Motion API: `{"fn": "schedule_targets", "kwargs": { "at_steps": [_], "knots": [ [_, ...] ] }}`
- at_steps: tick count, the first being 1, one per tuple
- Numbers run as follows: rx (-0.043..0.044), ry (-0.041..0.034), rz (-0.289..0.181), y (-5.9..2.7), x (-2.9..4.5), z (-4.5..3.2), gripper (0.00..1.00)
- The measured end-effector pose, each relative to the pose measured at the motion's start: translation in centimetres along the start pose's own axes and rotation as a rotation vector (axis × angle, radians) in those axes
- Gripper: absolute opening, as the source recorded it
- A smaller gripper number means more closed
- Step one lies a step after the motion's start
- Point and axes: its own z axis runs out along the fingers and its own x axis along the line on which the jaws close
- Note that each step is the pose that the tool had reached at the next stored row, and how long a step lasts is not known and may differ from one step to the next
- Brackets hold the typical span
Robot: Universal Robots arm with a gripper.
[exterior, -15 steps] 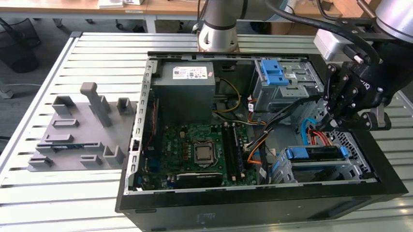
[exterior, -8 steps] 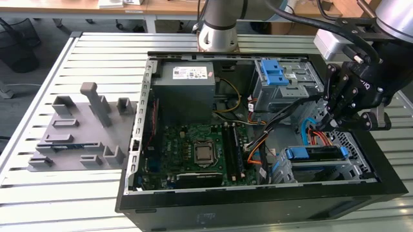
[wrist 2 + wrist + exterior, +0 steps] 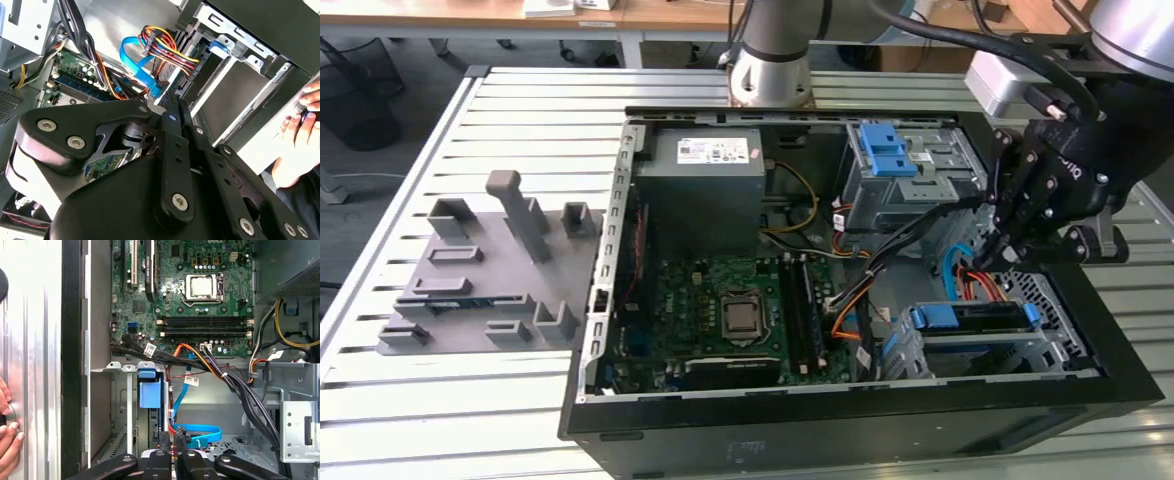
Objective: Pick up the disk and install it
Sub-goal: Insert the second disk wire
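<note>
Claw [image 3: 1017, 262] hangs inside the open case [image 3: 854, 420], fingers pressed together with nothing between them, tips down among the blue and orange cables [image 3: 150, 55]. Disk [image 3: 974, 322] sits already in its bay, in the case corner toward the exterior view's lower right, blue bracket facing the board [image 3: 734, 310]. It lies just below the claw in that view, long axis running across the bay, close but apart. At the first wrist view's edge, a person's hand [image 3: 6, 435] rests on the slatted worktop [image 3: 400, 400] beside the case.
</note>
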Motion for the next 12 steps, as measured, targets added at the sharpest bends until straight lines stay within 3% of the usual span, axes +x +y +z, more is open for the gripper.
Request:
{"fn": "schedule_targets", "kwargs": {
  "at_steps": [1,5,7,8,12],
  "knots": [
    [0.0,0.0001,0.0,0.01,-0.17,0.0,0.17],
    [0.0,0.0002,0.0,0.06,-0.91,-0.03,0.17],
    [0.0001,0.0003,0.0,0.07,-1.05,-0.04,0.18],
    [0.0,0.0004,0.0,0.09,-1.07,-0.08,0.25],
    [0.0001,0.0021,0.0,0.15,-1.28,-0.12,0.25]
  ]
}}
